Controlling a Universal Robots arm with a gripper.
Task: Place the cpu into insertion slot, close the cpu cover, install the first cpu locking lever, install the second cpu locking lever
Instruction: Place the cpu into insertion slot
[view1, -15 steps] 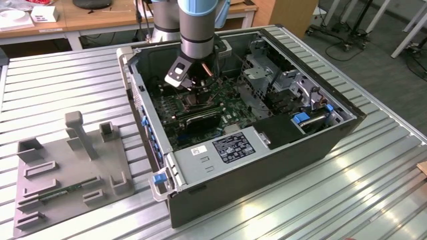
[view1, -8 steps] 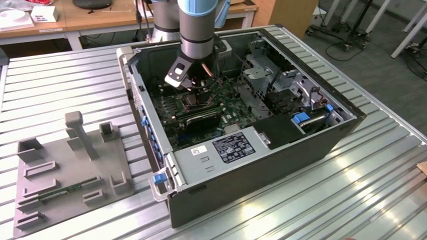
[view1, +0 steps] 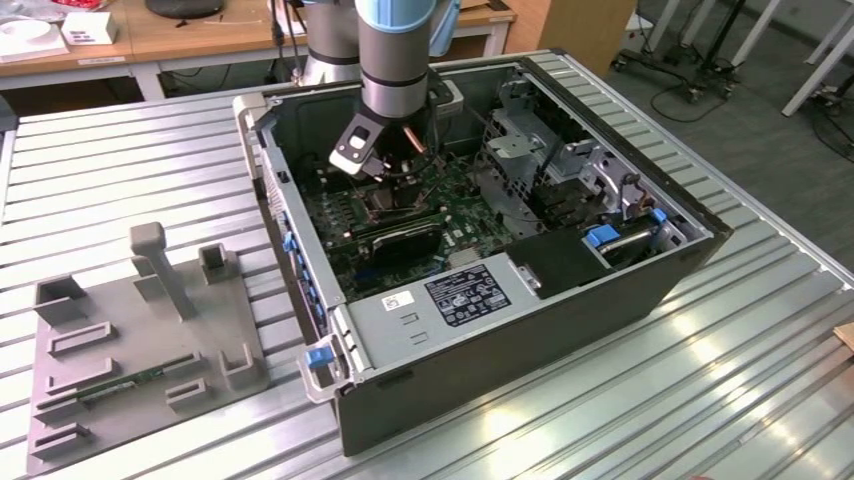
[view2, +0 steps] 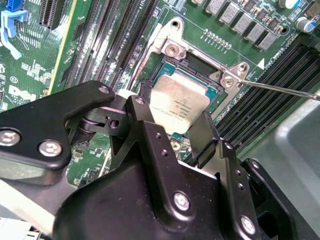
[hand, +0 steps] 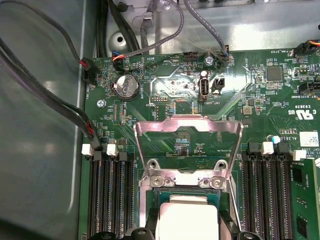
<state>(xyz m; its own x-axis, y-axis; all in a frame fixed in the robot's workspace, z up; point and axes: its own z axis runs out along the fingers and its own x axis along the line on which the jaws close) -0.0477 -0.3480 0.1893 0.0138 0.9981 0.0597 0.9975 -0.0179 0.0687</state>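
1. Gripper (view2: 175, 122) clamped on the cpu (view2: 180, 100), with the black fingers (view2: 145, 112) against two opposite edges.
2. The cpu is flat, metal face up; it is square, so no long axis. Edges parallel to the insertion slot (view2: 165, 70). In it or just over it, can't tell which.
3. The cpu cover (hand: 187, 122) is raised open at the slot's hinge edge. Locking lever (view2: 280, 89) is swung clear.
4. Arm (view1: 394, 50) is near vertical, wrist pointing down into the computer case (view1: 534, 330). In the exterior view the gripper is at 10 o'clock of the case middle.
5. Grey fixture plate (view1: 134, 340) is at 8 o'clock of the case, well apart.
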